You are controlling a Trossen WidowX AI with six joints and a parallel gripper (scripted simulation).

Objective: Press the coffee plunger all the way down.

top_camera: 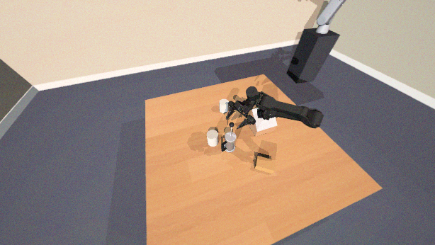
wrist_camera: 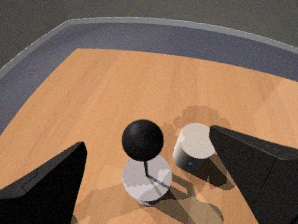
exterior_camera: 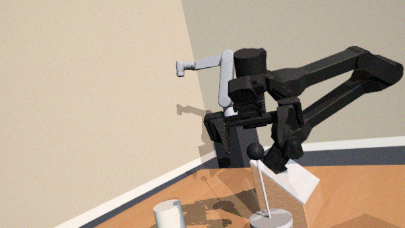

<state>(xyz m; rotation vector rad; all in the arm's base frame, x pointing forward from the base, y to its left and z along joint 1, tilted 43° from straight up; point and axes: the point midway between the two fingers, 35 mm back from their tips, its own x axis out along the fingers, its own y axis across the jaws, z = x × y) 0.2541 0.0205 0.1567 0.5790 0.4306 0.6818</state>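
The coffee press (top_camera: pixel 230 142) (wrist_camera: pixel 147 178) stands upright on the wooden table, its black handle (top_camera: pixel 224 144) at its left in the top view. Its thin rod (exterior_camera: pixel 264 189) rises high above the lid (exterior_camera: pixel 271 219), topped by the round black plunger knob (top_camera: pixel 232 124) (exterior_camera: pixel 255 151) (wrist_camera: pixel 142 140). My gripper (top_camera: pixel 233 122) (exterior_camera: pixel 254 148) (wrist_camera: pixel 148 140) is open and empty, fingers spread wide. In the wrist view the knob appears between the two fingers, with a gap on each side. No contact shows; the exact height between fingertips and knob is hard to tell.
A white cup (top_camera: pixel 212 138) (wrist_camera: pixel 196 145) stands close beside the press, another (top_camera: pixel 223 106) farther back. A white-topped box (top_camera: pixel 267 124) (exterior_camera: pixel 301 182) is near my arm. A small wooden holder (top_camera: pixel 265 167) lies at the right. A grey arm stands on a black pedestal (top_camera: pixel 313 53) beyond the table.
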